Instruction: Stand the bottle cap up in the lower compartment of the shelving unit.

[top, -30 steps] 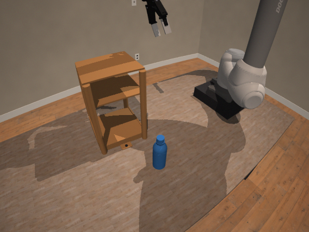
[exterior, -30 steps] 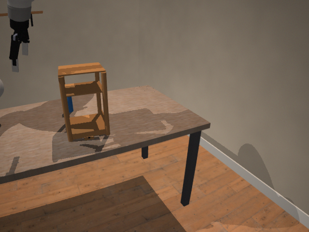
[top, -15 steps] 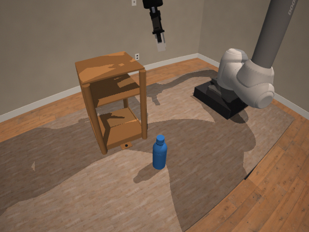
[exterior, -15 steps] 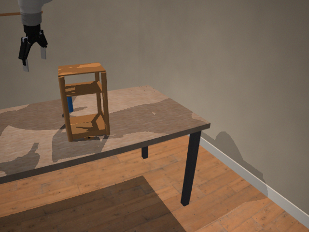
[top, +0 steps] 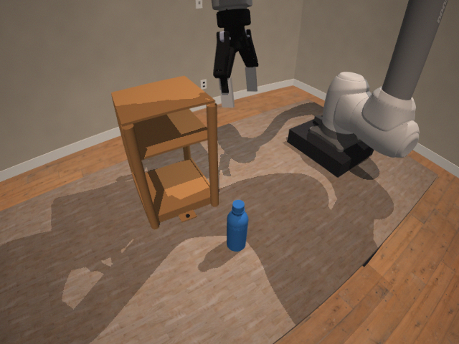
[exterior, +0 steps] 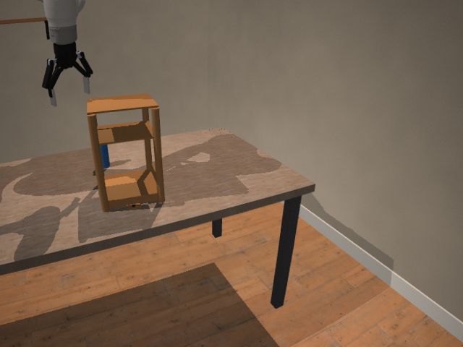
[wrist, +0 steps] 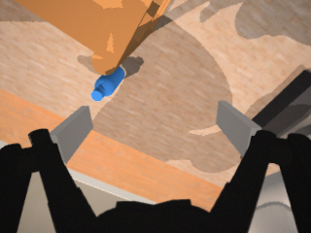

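Note:
A blue bottle (top: pixel 237 226) stands cap up on the table, in front of and to the right of the orange shelving unit (top: pixel 166 147). The bottle shows partly behind the unit (exterior: pixel 125 151) in the exterior view (exterior: pixel 105 155), and small at the top left of the wrist view (wrist: pixel 108 85). My gripper (top: pixel 239 92) hangs high in the air above and behind the shelving unit, far from the bottle. It is open and empty, as the exterior view (exterior: pixel 69 91) and the wrist view (wrist: pixel 155 128) also show. The lower compartment (top: pixel 179 185) holds nothing.
The robot's white base joint (top: pixel 365 115) sits on a black mount (top: pixel 330 146) at the back right of the table. The table's right edge (exterior: pixel 261 207) drops to a wooden floor. Walls stand behind.

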